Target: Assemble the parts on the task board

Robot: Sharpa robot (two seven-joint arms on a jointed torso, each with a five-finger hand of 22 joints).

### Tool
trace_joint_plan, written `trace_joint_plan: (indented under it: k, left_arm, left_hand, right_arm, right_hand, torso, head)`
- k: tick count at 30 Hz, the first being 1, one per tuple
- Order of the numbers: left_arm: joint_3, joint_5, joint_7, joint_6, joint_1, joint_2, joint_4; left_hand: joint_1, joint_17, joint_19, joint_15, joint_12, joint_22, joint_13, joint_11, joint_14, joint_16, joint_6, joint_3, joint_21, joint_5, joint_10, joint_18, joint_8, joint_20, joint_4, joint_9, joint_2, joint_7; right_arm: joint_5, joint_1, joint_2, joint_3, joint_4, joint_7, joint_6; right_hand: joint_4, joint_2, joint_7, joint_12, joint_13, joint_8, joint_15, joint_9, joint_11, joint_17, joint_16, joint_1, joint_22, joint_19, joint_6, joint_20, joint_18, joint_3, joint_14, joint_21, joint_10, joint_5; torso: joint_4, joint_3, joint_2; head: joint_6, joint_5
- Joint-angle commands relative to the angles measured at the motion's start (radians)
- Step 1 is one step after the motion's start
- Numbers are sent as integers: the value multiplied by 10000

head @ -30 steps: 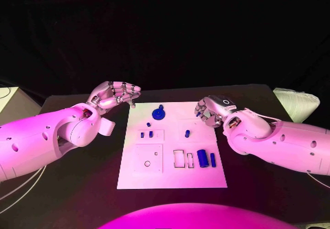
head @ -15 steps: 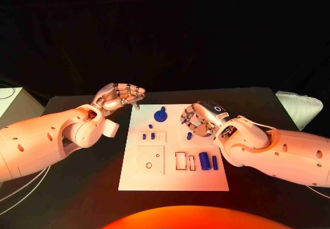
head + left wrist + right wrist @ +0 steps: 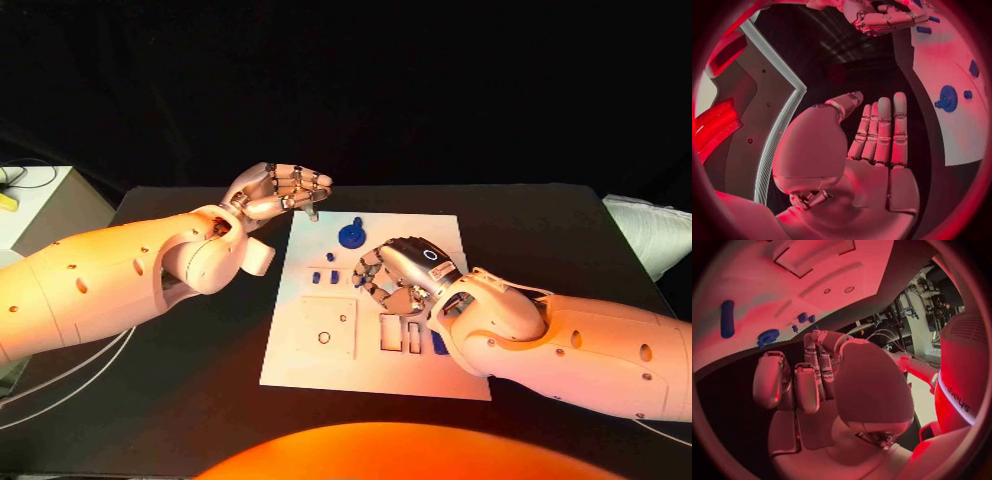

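Right now the step in hand looks like a carry: the right robot hand [image 3: 398, 272] hangs over the middle of the flat white rectangular task board [image 3: 310, 362], fingers curled downward with a small blue part held at their tips. The left robot hand [image 3: 278, 189] is raised just off the board's far left corner, fingers straight and together in its wrist view, holding nothing. The other small blue plastic parts lie scattered on the board: a round blue knob-like piece [image 3: 352, 235] near the far edge, two short blue pegs [image 3: 326, 276] left of the right hand, and another blue piece [image 3: 438, 343] by the slots near its wrist. By my judgement, the next move calls for lowering the held blue part to its place and releasing it without nudging its neighbours.
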Motion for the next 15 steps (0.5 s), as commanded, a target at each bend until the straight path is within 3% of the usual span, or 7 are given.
trace_joint_plan:
  k: [1, 7, 15]
  left_arm:
    - [7, 142, 138, 19, 6, 65, -15]
    - [7, 159, 111, 55, 7, 114, -52]
    - [7, 164, 79, 97, 8, 168, -109]
  left_hand:
    - [29, -13, 64, 84, -65, -14, -11, 38, 22, -66, -46, -37, -52, 28, 1, 142, -41, -10, -10, -13, 25, 12]
    - [25, -13, 64, 85, -66, -16, -13, 40, 22, -67, -46, -42, -55, 26, -1, 141, -41, -9, -8, -14, 22, 13]
    - [21, -15, 66, 87, -69, -19, -16, 41, 22, -70, -48, -48, -59, 25, -3, 141, -41, -8, -5, -15, 18, 14]
  right_arm:
    - [-266, -82, 153, -15, -108, 138, 642]
    - [-297, -201, 417, -42, -260, -69, 1141]
    - [-311, -319, 693, -71, -466, -367, 1502]
  right_hand:
    - [-1, 20, 27, -63, 9, 38, -80, 15, -205, -14, 28, -122, 1102, 126, 58, -29, -137, 48, 457, -54, 198, -38]
    - [-4, 27, 29, -69, 6, 35, -79, 17, -204, -46, 9, -126, 1077, 109, 54, -29, -125, 54, 450, -119, 198, -47]
    - [-9, 42, 37, -89, -3, 28, -76, 21, -198, -68, -5, -146, 1074, 103, 41, -28, -123, 65, 445, -136, 198, -72]
  torso:
    - [5, 5, 13]
    - [10, 12, 13]
    - [-3, 15, 13]
  head:
    - [-72, 216]
    - [-239, 457]
    - [-242, 596]
